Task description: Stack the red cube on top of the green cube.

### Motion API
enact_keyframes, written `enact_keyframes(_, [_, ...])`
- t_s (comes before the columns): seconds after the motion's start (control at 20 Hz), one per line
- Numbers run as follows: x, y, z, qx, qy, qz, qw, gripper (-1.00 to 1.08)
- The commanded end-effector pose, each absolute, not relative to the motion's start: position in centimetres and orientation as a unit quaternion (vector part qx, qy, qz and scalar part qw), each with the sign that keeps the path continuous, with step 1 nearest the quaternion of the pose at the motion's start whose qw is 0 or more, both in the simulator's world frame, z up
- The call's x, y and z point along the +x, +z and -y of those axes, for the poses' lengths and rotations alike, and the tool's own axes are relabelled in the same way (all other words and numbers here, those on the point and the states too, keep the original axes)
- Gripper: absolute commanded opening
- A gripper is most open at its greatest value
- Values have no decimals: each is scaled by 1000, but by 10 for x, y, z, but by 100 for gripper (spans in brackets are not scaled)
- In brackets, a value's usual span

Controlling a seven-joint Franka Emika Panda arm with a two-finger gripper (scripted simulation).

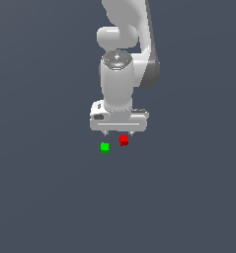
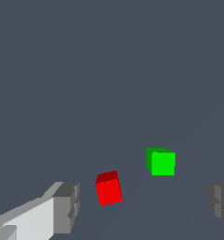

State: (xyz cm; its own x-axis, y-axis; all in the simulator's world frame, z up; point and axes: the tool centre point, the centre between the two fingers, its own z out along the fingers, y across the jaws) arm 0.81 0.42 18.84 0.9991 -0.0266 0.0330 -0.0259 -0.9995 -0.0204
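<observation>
The red cube [image 1: 123,140] lies on the dark grey floor just below the white gripper [image 1: 119,133], slightly turned. The green cube [image 1: 104,147] lies close by, toward the exterior view's left of the red cube and apart from it. In the wrist view the red cube [image 2: 108,188] sits between the spread fingers, nearer one grey fingertip [image 2: 66,206], and the green cube [image 2: 161,161] sits beyond it, apart. The gripper [image 2: 144,206] is open and empty, above the cubes.
The plain dark grey floor [image 1: 50,197] spreads all around the cubes. The white arm [image 1: 122,74] rises behind and above them. Nothing else shows.
</observation>
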Motion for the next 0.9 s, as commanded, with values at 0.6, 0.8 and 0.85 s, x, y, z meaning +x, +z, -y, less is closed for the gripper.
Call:
enact_keyframes(0.6, [-15,152,-16,-1000,-12,23,7,100])
enact_keyframes(0.8, [-34,124,-24,-999,-8,51,5,100])
enact_keyframes(0.85, [-39,117,-26,-998,-7,58,5,100])
